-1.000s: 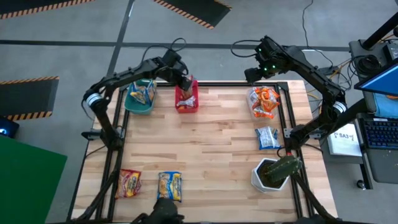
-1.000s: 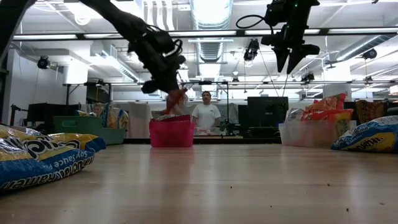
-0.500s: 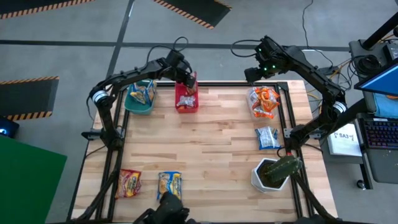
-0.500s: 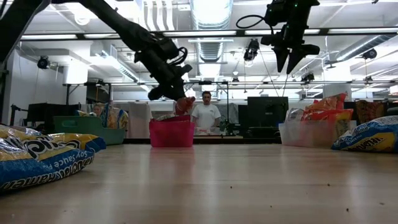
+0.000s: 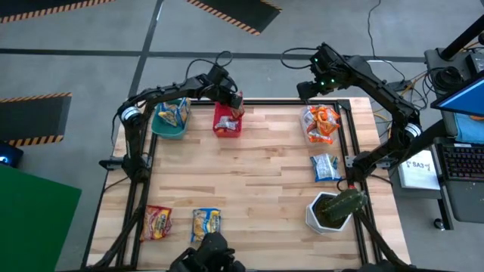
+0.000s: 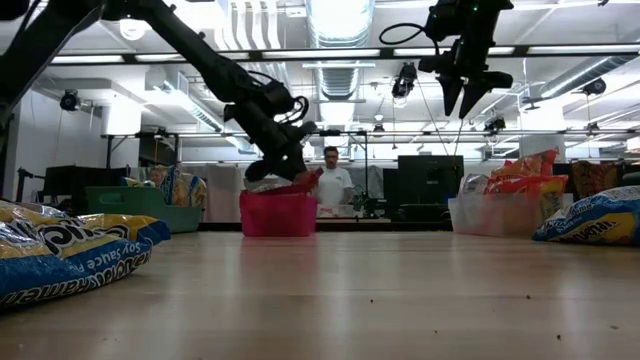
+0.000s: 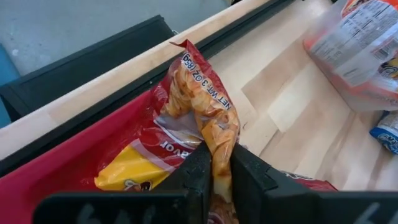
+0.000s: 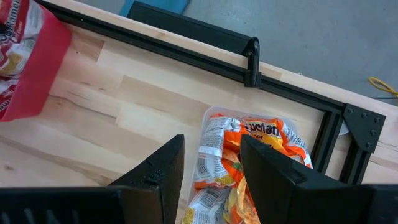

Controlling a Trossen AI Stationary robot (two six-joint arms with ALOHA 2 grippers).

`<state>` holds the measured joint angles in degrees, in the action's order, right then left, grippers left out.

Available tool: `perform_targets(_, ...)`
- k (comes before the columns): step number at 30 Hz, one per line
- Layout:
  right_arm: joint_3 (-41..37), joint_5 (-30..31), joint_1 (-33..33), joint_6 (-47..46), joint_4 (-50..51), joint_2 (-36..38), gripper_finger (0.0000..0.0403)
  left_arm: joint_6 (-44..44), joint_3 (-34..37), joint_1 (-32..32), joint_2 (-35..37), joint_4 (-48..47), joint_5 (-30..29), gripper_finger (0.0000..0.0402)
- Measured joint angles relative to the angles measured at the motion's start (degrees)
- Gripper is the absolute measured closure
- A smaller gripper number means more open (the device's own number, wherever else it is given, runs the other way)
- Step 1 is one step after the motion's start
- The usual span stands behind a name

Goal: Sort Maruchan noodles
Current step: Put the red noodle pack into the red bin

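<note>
My left gripper [image 5: 235,100] is over the pink bin [image 5: 224,123] at the table's far edge, shut on a red Maruchan packet [image 7: 200,106]. Other red packets lie in that bin [image 7: 134,162]. My right gripper [image 5: 318,85] hangs open, high above the clear bin of orange packets [image 5: 320,123] at the far right. The teal bin [image 5: 170,119] holds yellow-and-blue packets. A silver-and-blue packet [image 5: 325,166] lies flat near the right edge. A red packet [image 5: 157,222] and a yellow one [image 5: 206,224] lie flat at the near left. My left gripper pinches the red packet between its two fingers [image 7: 200,174] on a crumpled, bunched part [image 7: 219,149]. It comes slanting down from above the bin. The packet's free end [image 7: 186,59] sticks out past the fingertips over the bin's far rim; its other end is hidden by the fingers.
A white pot with a green plant [image 5: 330,211] stands at the near right corner. The black table frame [image 8: 252,62] runs along the far edge. Bare wood spans the table's middle [image 5: 257,174]. A person [image 6: 330,185] stands in the room behind.
My left gripper has moved down and a little toward the table's right, tipping over the pink bin and staying shut. The red packet has come down with it, from hanging above the bin to the level of its rim.
</note>
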<state>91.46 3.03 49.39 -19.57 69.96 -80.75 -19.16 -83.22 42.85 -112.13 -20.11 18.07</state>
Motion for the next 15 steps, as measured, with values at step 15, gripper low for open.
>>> perform_targets(15,0.00,0.00,0.00,0.07,-0.01,0.00,0.0257,4.19,-3.26,0.11,-0.58,-7.98,0.56,0.0280)
